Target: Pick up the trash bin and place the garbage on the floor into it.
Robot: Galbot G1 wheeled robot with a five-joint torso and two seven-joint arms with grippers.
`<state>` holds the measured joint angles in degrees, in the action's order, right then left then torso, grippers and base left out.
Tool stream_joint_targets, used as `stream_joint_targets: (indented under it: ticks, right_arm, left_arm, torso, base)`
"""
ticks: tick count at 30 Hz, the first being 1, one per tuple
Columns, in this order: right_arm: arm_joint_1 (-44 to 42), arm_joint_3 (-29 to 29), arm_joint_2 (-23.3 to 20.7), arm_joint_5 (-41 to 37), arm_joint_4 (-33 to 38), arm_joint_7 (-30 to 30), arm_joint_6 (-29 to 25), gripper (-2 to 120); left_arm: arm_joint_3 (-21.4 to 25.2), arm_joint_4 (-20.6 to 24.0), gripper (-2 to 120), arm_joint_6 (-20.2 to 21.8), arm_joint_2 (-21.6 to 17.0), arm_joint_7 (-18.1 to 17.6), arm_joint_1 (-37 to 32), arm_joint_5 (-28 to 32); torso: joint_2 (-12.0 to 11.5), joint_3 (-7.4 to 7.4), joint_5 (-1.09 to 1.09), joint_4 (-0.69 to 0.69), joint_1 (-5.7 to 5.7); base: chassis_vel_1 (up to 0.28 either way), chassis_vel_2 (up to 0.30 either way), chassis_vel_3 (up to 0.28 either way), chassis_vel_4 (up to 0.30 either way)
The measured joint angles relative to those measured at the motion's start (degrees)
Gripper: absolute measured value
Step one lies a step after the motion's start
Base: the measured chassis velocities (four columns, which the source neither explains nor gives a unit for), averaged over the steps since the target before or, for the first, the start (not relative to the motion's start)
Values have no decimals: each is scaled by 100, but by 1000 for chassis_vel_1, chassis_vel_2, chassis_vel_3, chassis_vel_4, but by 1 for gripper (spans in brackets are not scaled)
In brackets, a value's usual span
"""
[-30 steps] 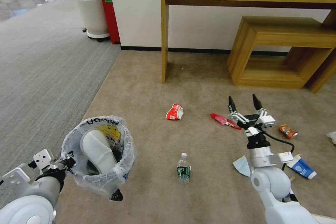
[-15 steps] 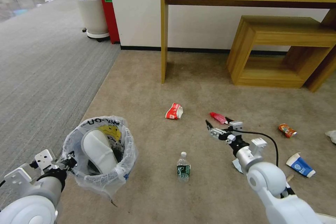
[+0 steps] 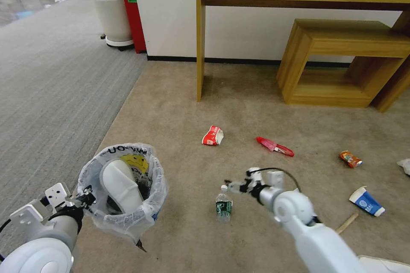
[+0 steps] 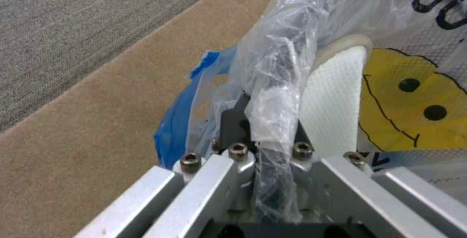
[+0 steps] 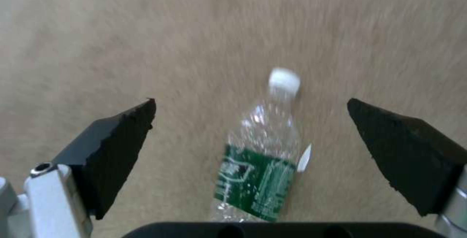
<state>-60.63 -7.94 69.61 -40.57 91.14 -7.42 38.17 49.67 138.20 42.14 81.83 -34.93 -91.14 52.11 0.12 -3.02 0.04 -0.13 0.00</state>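
Looking down from the head camera, you have the left gripper (image 3: 87,198) clamped on the left rim of the trash bin (image 3: 124,187), which it holds above the beige floor (image 3: 179,106). A white slipper (image 3: 121,183) stands inside the bin, just beyond that gripper. Your right gripper (image 3: 232,187) hangs low over the carpet with its tips just above the cap end of a clear plastic bottle (image 3: 223,205) with a green label. Beyond that gripper lie a crushed red-white cup (image 3: 212,135) and a red wrapper (image 3: 275,146); off to its right, well apart, are an orange can (image 3: 351,159), a blue-white cup (image 3: 366,201) and a wooden stick (image 3: 347,223).

In the left wrist view, the left gripper (image 4: 265,146) pinches the bin's bag-wrapped rim between its fingers, the white slipper (image 4: 335,99) and the bag's yellow smiley lying just past them, blue trim on the other side.

In the right wrist view, your right gripper (image 5: 250,150) is spread wide and holds nothing; the bottle (image 5: 262,157) lies on the carpet between the two black fingertips (image 5: 116,139), touching neither, cap pointing away from the gripper.
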Motion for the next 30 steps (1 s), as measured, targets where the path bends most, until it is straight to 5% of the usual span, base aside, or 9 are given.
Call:
stream_joint_targets:
  ticks: [10,21,30]
  right_arm:
    - [239,17,654,27,-1155,-89,44,100]
    - [246,-80,879,442,-1552,-12,-48,100]
    - [317,-279,1042,692,-1950,167,-175,70]
  left_arm:
    - [-24,-40,0,0,-31,12,6,-1]
    - [-37,-42,0,0,-18,42,-23,0]
    - [-64,-13,0,0,16,76,-71,-45]
  torso:
    - [0,0,0,0,0]
    - [0,0,0,-1,0]
    - [0,0,0,-1,0]
  base:
    - [0,0,0,0]
    - [0,0,0,0]
    - [0,0,0,0]
